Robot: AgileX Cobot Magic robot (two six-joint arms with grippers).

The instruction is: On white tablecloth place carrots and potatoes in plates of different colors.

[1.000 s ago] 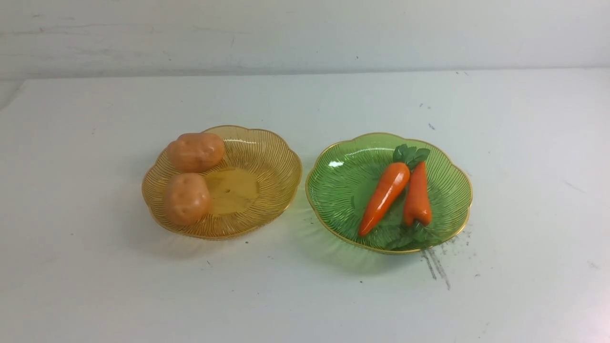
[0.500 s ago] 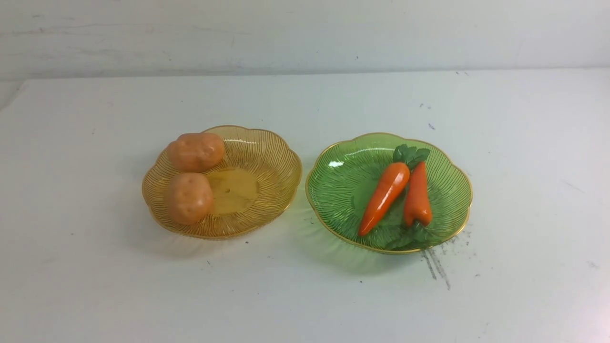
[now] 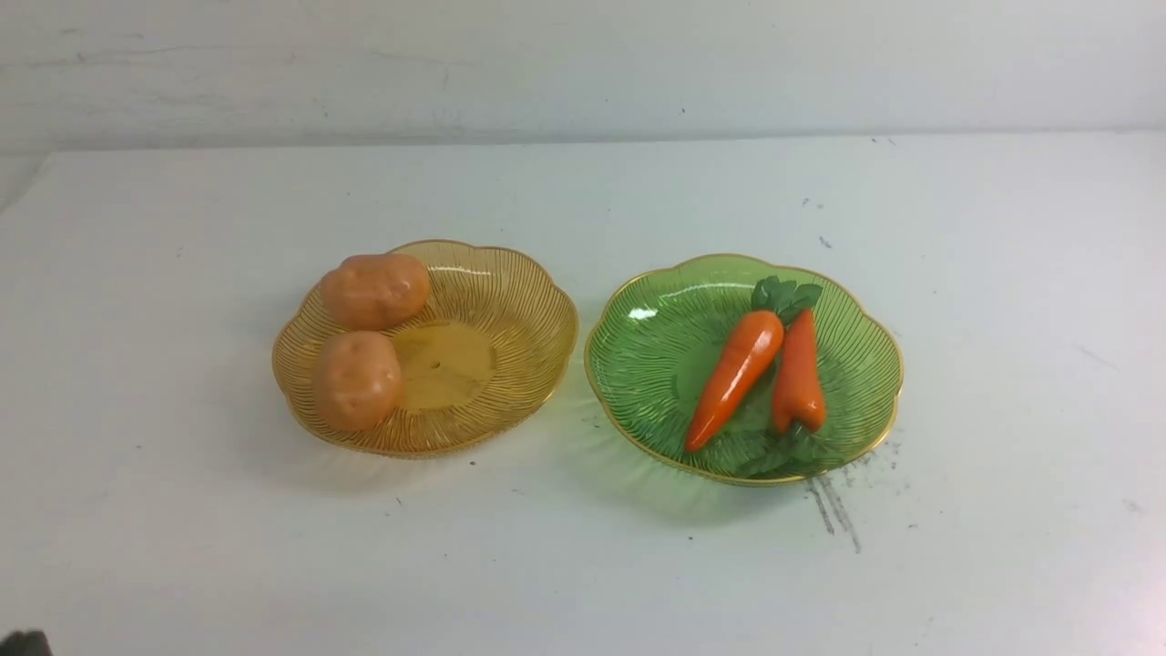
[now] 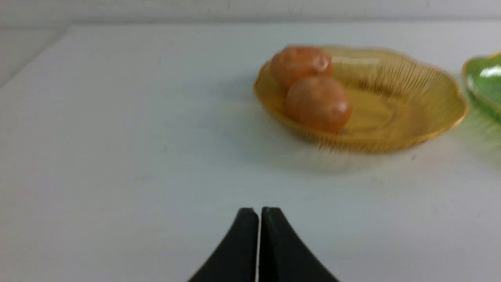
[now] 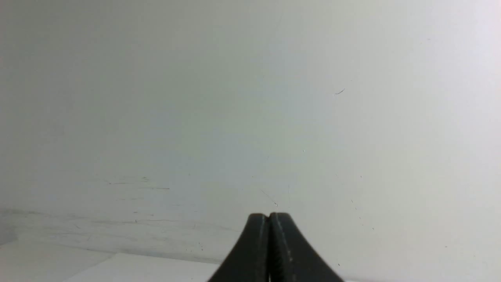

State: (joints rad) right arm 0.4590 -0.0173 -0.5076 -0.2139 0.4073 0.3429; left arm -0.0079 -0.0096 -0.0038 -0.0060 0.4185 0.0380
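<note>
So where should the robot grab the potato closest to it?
Probably across the front potato's fat middle, coming straight down from above. It sits low against the amber plate's sloped wall beside the other potato, so a sideways approach would likely hit the rim.

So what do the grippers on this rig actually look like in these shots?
Only the finger ends show. The left gripper has two matte black fingers, broad at the base and curving in to narrow rounded tips. The right gripper has the same shape in dark grey-black, with fine ridging on one inner edge. No cables, markings or arm links are in view.
</note>
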